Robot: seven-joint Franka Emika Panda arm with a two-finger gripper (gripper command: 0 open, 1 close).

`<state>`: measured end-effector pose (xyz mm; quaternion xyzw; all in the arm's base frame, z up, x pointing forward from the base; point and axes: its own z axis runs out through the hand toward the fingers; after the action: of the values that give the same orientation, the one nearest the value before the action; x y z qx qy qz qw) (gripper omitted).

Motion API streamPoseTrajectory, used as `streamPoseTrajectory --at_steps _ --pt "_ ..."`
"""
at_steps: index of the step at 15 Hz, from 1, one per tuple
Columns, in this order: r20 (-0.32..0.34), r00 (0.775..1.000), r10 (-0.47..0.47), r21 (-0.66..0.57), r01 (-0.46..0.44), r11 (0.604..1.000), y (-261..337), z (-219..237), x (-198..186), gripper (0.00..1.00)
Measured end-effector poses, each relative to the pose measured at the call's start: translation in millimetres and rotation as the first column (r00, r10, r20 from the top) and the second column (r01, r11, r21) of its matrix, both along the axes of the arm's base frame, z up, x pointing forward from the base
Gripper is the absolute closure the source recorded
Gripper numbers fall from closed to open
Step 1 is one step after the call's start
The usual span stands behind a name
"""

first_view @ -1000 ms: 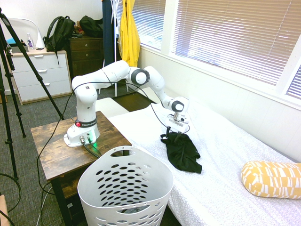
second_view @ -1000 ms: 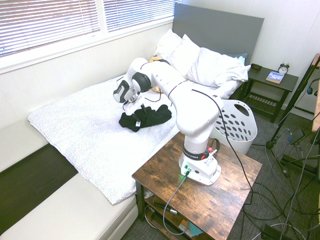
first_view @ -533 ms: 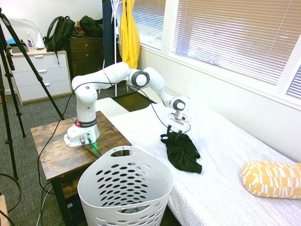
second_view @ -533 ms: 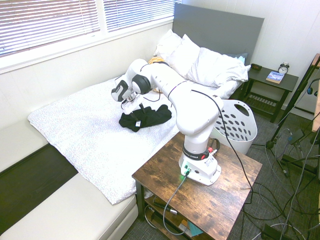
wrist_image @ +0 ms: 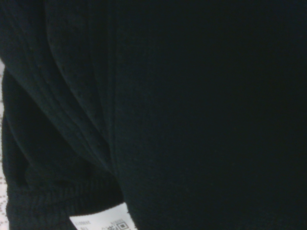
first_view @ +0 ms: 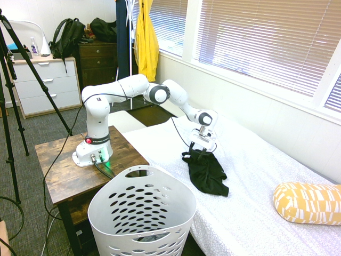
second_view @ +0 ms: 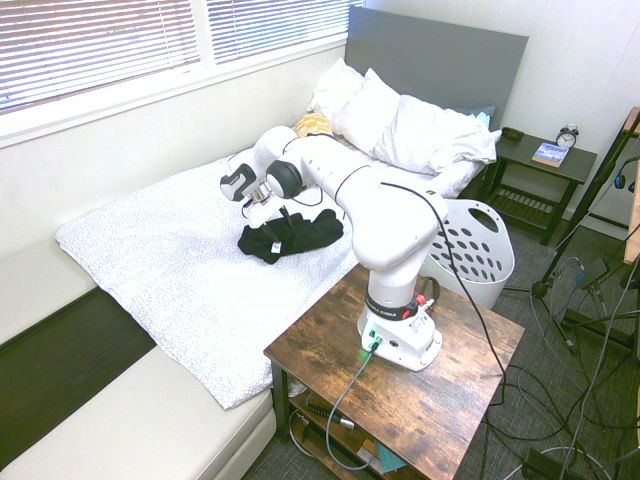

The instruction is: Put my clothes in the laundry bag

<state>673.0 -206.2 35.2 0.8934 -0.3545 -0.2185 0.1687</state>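
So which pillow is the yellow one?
The one lying by itself on the bed, a fat roll with a white pattern. The other pillows, heaped by the grey headboard, are plain white.

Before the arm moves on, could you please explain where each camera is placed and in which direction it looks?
First exterior: above the laundry basket, looking across the bed toward the windows; shows the whole arm and gripper.
Second exterior: high on the arm's opposite side, looking over the bed toward the headboard; shows the arm, and the gripper, partly.
Wrist: at the wrist, looking closely at the dark garment and its label; no robot parts.
All three share the garment.
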Motion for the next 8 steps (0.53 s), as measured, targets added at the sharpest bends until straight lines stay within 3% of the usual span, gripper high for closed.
streamPoseTrajectory --at_steps 3,6,8 --pt "0.021 1.000 0.006 -0.001 -0.006 1.000 1 0 5 1.00" --pt "0.138 0.990 0.015 0.008 -0.016 1.000 4 2 21 1.00" --pt "0.167 0.986 0.006 0.015 -0.009 1.000 3 1 23 1.00"
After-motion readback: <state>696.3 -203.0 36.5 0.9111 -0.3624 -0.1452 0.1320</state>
